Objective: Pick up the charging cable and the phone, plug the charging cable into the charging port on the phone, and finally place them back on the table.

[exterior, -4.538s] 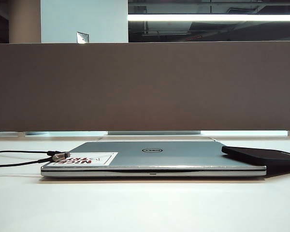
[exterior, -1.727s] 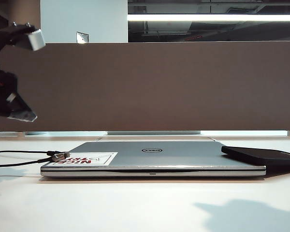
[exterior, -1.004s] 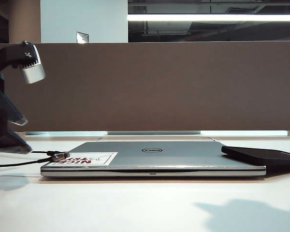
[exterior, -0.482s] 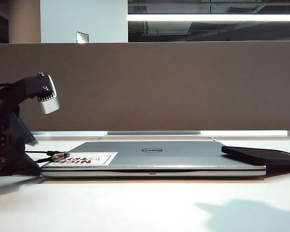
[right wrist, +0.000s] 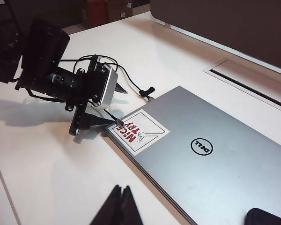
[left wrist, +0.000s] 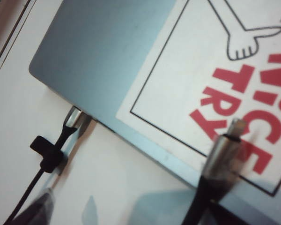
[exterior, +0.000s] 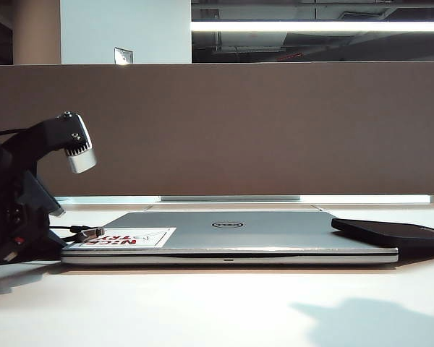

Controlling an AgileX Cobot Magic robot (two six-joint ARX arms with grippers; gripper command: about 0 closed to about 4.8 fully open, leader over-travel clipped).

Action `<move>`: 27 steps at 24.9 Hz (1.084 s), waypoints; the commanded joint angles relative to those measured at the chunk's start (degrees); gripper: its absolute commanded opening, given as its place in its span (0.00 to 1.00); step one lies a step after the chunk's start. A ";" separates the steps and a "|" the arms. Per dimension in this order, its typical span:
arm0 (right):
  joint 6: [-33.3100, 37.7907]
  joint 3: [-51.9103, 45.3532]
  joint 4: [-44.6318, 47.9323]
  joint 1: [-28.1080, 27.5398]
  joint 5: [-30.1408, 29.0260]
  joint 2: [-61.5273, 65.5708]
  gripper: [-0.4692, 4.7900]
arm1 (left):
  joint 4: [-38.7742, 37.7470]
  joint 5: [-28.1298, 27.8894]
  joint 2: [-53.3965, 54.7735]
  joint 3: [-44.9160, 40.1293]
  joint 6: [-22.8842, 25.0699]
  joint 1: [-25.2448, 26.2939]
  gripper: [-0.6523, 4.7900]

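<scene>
The left tool [right wrist: 91, 125], black and two-fingered, sits low at the left front corner of the silver Dell laptop [exterior: 231, 235], its arm bent down steeply with the silver wrist camera [exterior: 79, 153] raised above; its fingers stand wide apart, one black finger [right wrist: 84, 121] reaching toward the plug, nothing between them. Just ahead of it the charging cable [left wrist: 223, 154], a thin black cord ending in a small silver metal plug, rests its plug on the white sticker with red letters [left wrist: 234, 93] at the laptop's corner. A second thin black cord [left wrist: 61, 138] lies against the laptop's edge nearby. The right tool [right wrist: 121, 206], black fingers pressed together and empty, hangs above the broad white worktop [exterior: 202, 311] in front of the laptop, well apart from the cable. The phone [exterior: 394, 234], a flat glossy black slab, lies overlapping the laptop's right side. A grey-brown fabric partition [exterior: 239, 130] stands behind
</scene>
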 commanded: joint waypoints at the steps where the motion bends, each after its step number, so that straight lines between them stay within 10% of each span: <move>1: -0.13 0.37 1.46 0.02 0.04 -0.09 0.08 | -0.48 0.20 1.07 -0.09 0.04 -0.02 0.85; 4: -0.15 0.37 2.16 0.00 0.07 -0.09 0.08 | -0.46 0.20 1.62 -0.09 0.02 -0.02 0.78; 6: -0.15 0.37 3.41 0.00 0.11 -0.07 0.08 | -0.52 0.22 1.62 -0.09 -0.42 -0.04 0.28; 9: -0.15 0.37 3.98 -0.04 0.17 -0.07 0.08 | -1.51 0.22 1.62 -0.09 -0.61 -0.04 0.11; 27: 1.42 0.39 4.44 -0.11 3.02 -0.07 0.08 | -14.12 0.20 -6.36 4.63 -22.47 -4.46 0.11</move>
